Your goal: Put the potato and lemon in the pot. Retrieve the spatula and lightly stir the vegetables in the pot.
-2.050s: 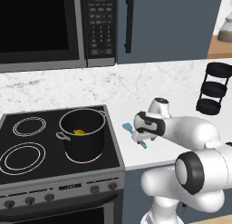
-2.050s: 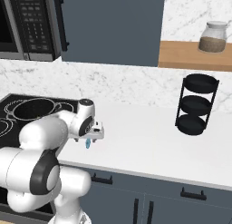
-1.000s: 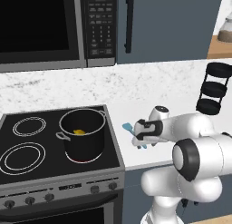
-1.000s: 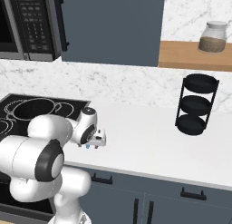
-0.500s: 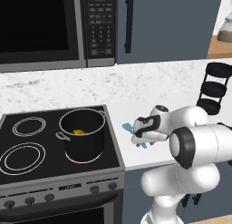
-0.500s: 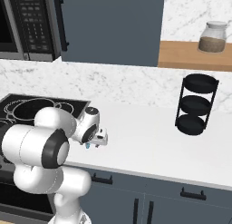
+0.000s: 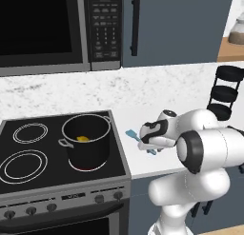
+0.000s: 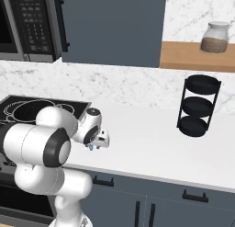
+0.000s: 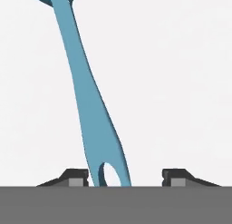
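On the stove's right front burner stands the pot [image 7: 87, 140] with yellow produce inside, and just beside the stove the spatula [image 7: 138, 139] lies flat on the white table [image 8: 151, 143]. The gripper [image 9: 123, 177] sits low over its handle end, fingers [image 9: 74, 177] spread, the handle nearer the left one. A good grasp probably means centring first, then closing squarely across the slim handle.
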